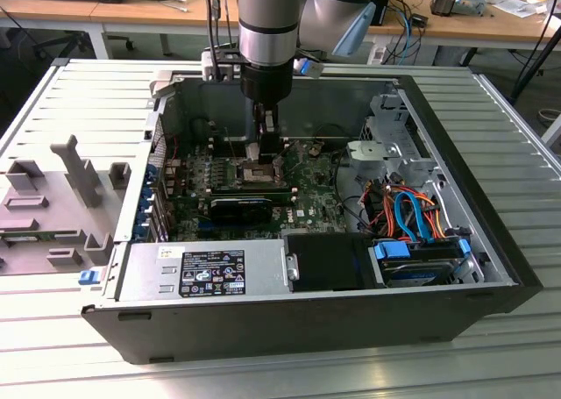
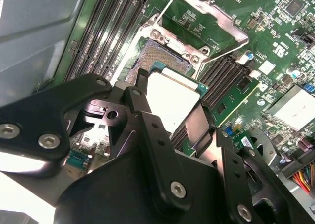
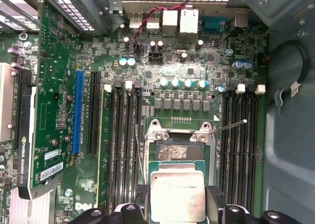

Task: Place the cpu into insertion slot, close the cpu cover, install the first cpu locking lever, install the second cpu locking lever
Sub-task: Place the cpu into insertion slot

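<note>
The cpu, a silver-topped square chip, hangs just above the motherboard with my gripper shut on its two opposite edges. It overlaps one side of the insertion slot, whose pin field lies bare. The cpu cover stands tilted up and open beside the slot. Two thin locking levers are swung free on either side. In the exterior view my gripper reaches down into the open computer case over the slot.
Memory slots flank the socket. A graphics card stands beside them. The case holds a power supply, drive cage and coloured cables. Grey fixtures lie on the table at the exterior view's left.
</note>
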Tool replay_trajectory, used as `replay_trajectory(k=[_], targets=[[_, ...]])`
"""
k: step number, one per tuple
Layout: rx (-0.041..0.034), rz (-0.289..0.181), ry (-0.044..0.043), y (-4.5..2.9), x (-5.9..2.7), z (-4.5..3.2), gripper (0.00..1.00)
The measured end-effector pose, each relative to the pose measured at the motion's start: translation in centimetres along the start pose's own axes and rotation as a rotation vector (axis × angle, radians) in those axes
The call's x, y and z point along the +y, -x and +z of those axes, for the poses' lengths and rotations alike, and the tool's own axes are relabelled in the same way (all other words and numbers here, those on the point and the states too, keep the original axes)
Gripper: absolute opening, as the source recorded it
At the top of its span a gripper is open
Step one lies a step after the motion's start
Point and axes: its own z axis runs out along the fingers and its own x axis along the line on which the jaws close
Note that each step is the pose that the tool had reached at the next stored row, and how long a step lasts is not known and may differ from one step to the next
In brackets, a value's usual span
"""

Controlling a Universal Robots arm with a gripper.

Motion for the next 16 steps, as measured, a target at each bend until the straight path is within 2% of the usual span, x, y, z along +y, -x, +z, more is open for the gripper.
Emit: replay_trajectory(k=[16], targets=[[0.0001,0.01,0.0002,0.07,0.0,0.59,0.54]])
